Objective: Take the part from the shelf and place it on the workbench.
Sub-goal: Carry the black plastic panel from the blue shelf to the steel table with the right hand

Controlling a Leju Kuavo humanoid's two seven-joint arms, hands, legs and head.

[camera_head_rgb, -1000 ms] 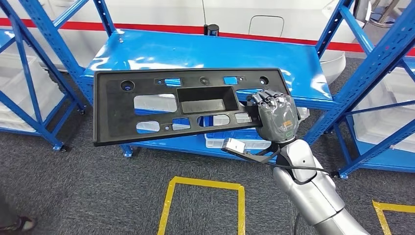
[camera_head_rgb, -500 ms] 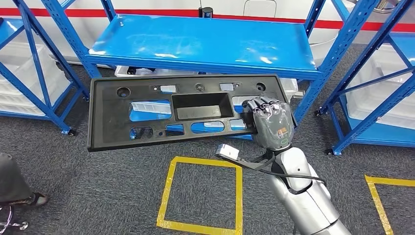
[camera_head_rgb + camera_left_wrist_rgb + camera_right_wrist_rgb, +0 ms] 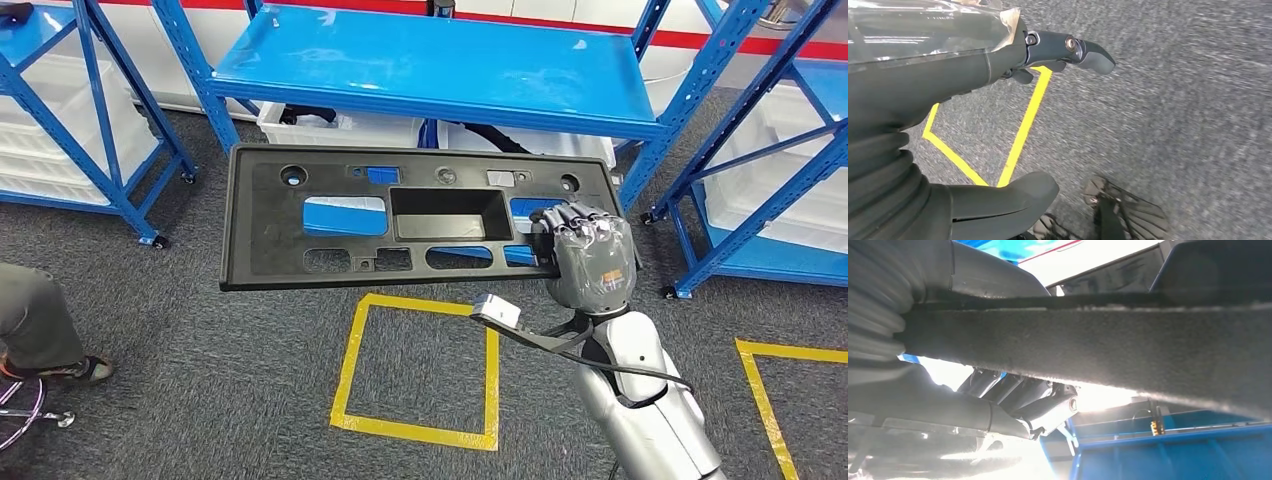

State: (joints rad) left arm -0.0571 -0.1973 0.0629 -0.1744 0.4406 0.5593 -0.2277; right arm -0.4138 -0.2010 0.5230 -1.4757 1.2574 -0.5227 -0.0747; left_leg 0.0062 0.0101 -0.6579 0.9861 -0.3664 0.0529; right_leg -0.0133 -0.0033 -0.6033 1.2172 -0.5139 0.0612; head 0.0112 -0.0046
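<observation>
Right hand (image 3: 590,262) has its fingers wrapped over the right end of the part (image 3: 340,255), a long black panel w/ cutouts, and I see it held roughly level in the air, in front of the blue shelf (image 3: 430,65) and above the grey carpet. From head view the fingertips curl into one of the panel's openings; thumb is under the panel, so I can't see it there. Right wrist view shows the panel's rough edge (image 3: 1128,347) crossing the pic w/ dark fingers (image 3: 1023,395) on one side and the thick grey thumb on the other, so grip looks closed on it; backlight washes out much of that pic. Left hand (image 3: 998,125) hangs over the carpet: thumb and one dark finger apart, nothing between them as far as I can tell, though the other fingers are cut off by the cover. Yellow tape square (image 3: 420,365) on floor sits below the panel. White bins (image 3: 340,125) under the shelf are partly hidden behind the panel. Person's leg and shoe (image 3: 45,330) at left edge, rest cut off.
</observation>
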